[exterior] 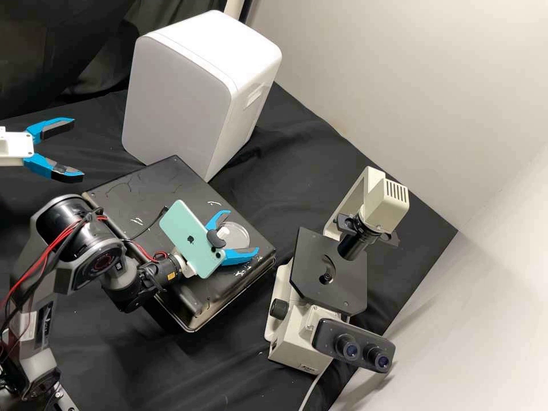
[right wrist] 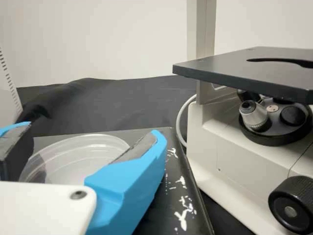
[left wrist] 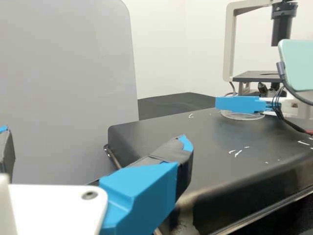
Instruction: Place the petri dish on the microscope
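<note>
While the left gripper (exterior: 75, 147) hangs at the far left over the bench (exterior: 297, 160), its 2 blue fingers spread wide, the white box (exterior: 194, 85) stands just behind the black tray (exterior: 142, 194). Tray top is scuffed, with white flecks. Mint phone (exterior: 191, 237) is mounted just behind the right gripper (exterior: 244, 231), with 1 small logo mark on its back. That claw sits low over the tray, fingers apart, 1 on each side of the petri dish (right wrist: 68, 159); can't tell whether they touch it. Dish: clear, round, shallow, low rim, lying flat on the tray near the corner closest to the microscope (exterior: 285, 337). Not on the black stage (exterior: 342, 285) yet. Microscope: cream body, 2 dark eyepieces (exterior: 362, 351), some print low on the base front, too small to read.
</note>
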Tool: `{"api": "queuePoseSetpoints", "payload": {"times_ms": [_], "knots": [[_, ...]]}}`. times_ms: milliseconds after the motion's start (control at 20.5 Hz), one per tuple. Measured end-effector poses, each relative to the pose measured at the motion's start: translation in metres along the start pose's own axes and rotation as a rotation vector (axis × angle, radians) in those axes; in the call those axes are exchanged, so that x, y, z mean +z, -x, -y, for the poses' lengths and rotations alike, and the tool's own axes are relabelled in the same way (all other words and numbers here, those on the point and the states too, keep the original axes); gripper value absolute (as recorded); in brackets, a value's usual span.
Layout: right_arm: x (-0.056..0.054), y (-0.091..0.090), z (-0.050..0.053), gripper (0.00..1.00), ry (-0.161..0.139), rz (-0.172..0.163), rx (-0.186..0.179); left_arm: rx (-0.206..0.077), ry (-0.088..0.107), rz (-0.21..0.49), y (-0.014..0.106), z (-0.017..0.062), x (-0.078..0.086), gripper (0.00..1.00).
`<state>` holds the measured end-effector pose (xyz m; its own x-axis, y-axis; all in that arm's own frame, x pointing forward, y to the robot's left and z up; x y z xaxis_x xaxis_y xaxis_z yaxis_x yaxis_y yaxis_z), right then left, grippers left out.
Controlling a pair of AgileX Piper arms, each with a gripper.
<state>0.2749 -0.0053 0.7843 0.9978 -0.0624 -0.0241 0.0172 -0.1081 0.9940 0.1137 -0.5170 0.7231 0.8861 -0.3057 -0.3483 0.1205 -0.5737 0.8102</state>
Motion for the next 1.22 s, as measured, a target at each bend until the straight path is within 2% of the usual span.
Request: {"api": "queuePoseSetpoints", "payload": {"times_ms": [293, 342, 440, 587, 685, 880, 1222], "knots": [[0.0001, -0.0005, 0.0024, 0.0, 0.012, 0.001, 0.011, 0.0, 0.0, 0.0, 0.0, 0.0, 0.0, 1.0], [-0.0001, -0.0005, 0.0022, 1.0, 0.015, -0.001, 0.013, 0.001, 0.0, -0.004, -0.0002, -0.0001, -0.0007, 1.0], [-0.0009, -0.0004, 0.0023, 1.0, 0.022, -0.002, 0.022, 0.001, 0.0, -0.005, -0.0003, -0.0002, -0.0007, 1.0], [-0.0039, 0.0, 0.0048, 1.0, 0.077, 0.001, 0.038, 0.004, 0.0, -0.014, -0.0009, -0.0006, -0.0023, 1.0], [-0.005, 0.0003, 0.0056, 1.0, 0.097, 0.006, 0.05, 0.005, 0.001, -0.02, -0.0012, -0.0008, -0.0032, 1.0], [-0.0039, 0.0004, 0.0044, 1.0, 0.093, 0.021, 0.065, 0.008, -0.006, -0.007, -0.0013, -0.0011, -0.0021, 1.0], [-0.0034, 0.0004, 0.0038, 1.0, 0.09, 0.027, 0.07, 0.002, -0.013, -0.013, -0.0022, 0.0002, -0.0029, 1.0]]}}
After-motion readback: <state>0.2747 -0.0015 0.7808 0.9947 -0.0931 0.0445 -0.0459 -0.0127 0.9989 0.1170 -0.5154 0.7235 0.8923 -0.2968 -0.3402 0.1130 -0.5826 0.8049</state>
